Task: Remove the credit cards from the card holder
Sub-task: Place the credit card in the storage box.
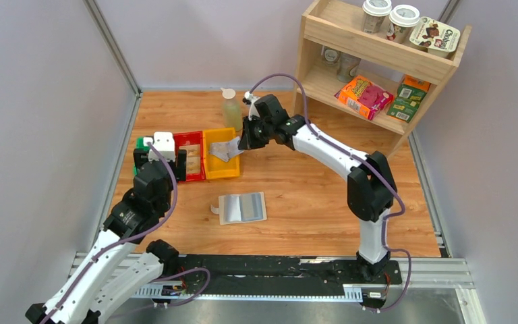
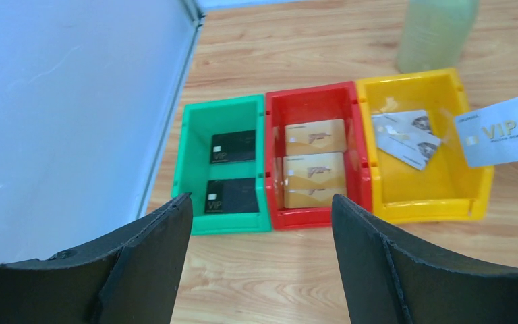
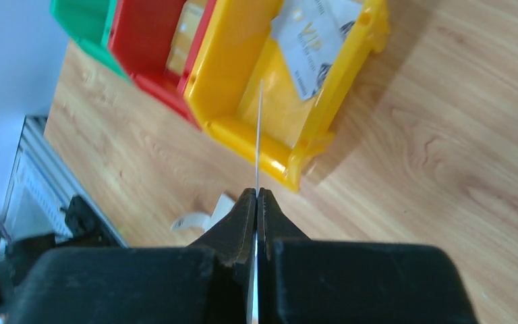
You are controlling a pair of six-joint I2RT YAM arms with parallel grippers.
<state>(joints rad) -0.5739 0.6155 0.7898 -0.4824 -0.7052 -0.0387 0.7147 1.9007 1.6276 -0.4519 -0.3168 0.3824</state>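
Note:
The card holder (image 1: pixel 243 208) lies open and flat on the wooden table, its pale two-panel inside facing up. My right gripper (image 3: pixel 257 192) is shut on a silvery grey credit card (image 2: pixel 506 135), seen edge-on (image 3: pixel 259 135), and holds it over the right rim of the yellow bin (image 1: pixel 221 169). Two more silvery cards (image 2: pixel 405 138) lie in that bin. Tan-gold cards (image 2: pixel 315 137) fill the red bin (image 2: pixel 313 217), and two black cards (image 2: pixel 233 146) lie in the green bin (image 2: pixel 195 155). My left gripper (image 2: pixel 262 202) stands open and empty just in front of the green and red bins.
A pale green bottle (image 1: pixel 230 108) stands behind the yellow bin. A wooden shelf (image 1: pixel 378 61) with cups and snack boxes fills the back right. A grey wall (image 2: pixel 67 101) runs close along the left of the green bin.

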